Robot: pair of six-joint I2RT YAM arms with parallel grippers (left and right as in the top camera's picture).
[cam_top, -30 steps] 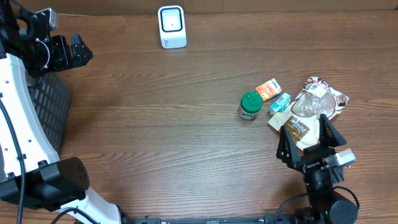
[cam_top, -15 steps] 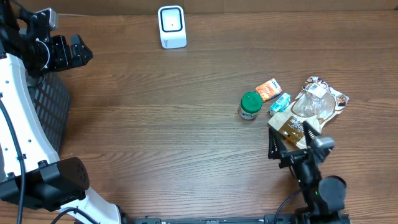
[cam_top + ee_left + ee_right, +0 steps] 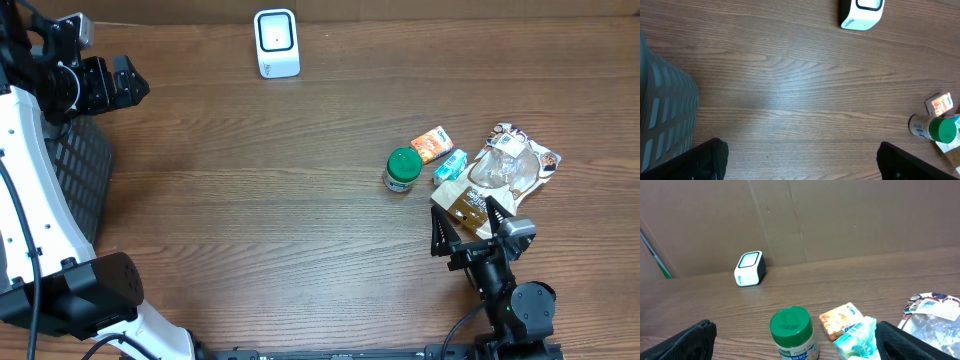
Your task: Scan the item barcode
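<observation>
The white barcode scanner (image 3: 276,43) stands at the table's far edge, also seen in the left wrist view (image 3: 862,12) and the right wrist view (image 3: 749,268). The items lie in a cluster at the right: a green-lidded jar (image 3: 402,168), an orange packet (image 3: 431,144), a teal packet (image 3: 450,165) and a brown-and-white bag with a clear window (image 3: 515,160). My right gripper (image 3: 467,222) hangs open over the bag, facing the jar (image 3: 792,332), holding nothing. At the far left my left gripper (image 3: 135,85) is open and empty, high over bare wood (image 3: 802,162).
A black mesh basket (image 3: 75,165) stands at the left edge under the left arm, its corner showing in the left wrist view (image 3: 665,115). A brown cardboard wall (image 3: 840,220) rises behind the scanner.
The right arm came down and slightly left over the bag early in the second, then held. The left arm and the items have not moved.
</observation>
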